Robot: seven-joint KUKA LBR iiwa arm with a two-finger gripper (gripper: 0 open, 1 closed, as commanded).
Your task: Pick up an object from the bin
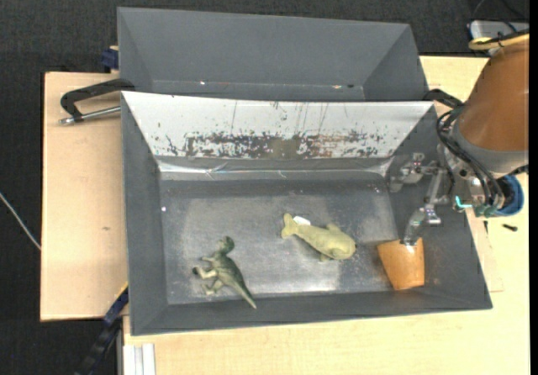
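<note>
Green toy dinosaur [223, 271] and pale whale-shaped toy [321, 239] lie loose on the floor of the bin [143, 222], while the claw [414, 233], open or closed one cannot tell, hangs just above the orange cup [403, 267] in the near right corner, presumably the handiest pick.

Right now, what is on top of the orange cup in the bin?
The gripper hangs over the orange cup, at its rim; what the cup holds cannot be seen.

In the grey bin [143, 222] lie 3 things: a green dinosaur [224, 271], a pale whale [321, 239], and an orange cup [403, 266] close by the gripper [414, 235].
</note>
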